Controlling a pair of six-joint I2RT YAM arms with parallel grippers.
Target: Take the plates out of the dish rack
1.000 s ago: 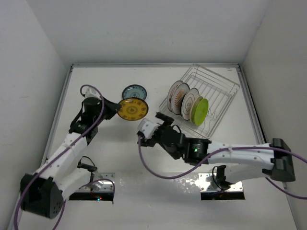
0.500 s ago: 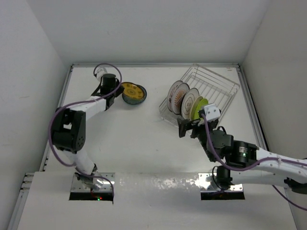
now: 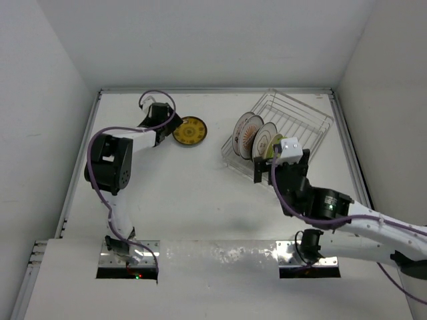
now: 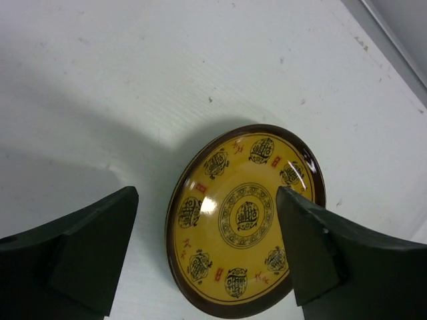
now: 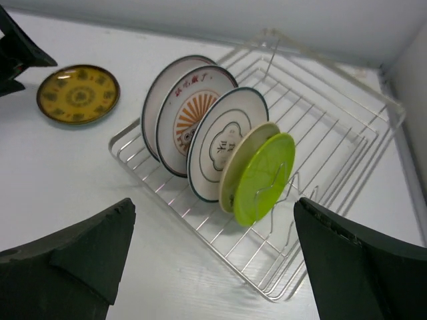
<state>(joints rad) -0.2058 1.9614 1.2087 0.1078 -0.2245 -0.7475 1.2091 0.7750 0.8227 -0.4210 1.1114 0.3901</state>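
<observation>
The dish rack stands at the back right, holding several upright plates: two white ones with orange-red patterns, a white dark-rimmed one, a tan one and a lime green one. My right gripper hovers open at the rack's near corner, touching nothing; its fingers flank the green plate in the wrist view. A yellow patterned plate lies flat at the back left. My left gripper is open just above it, holding nothing.
White walls close in the table on the left, back and right. The left arm stretches far back along the left side. In the right wrist view the left gripper's black tip shows next to the yellow plate.
The left gripper carried the yellow plate back onto the teal plate, covering it, and opened. The right arm swung from the table's middle over to the rack, staying open.
</observation>
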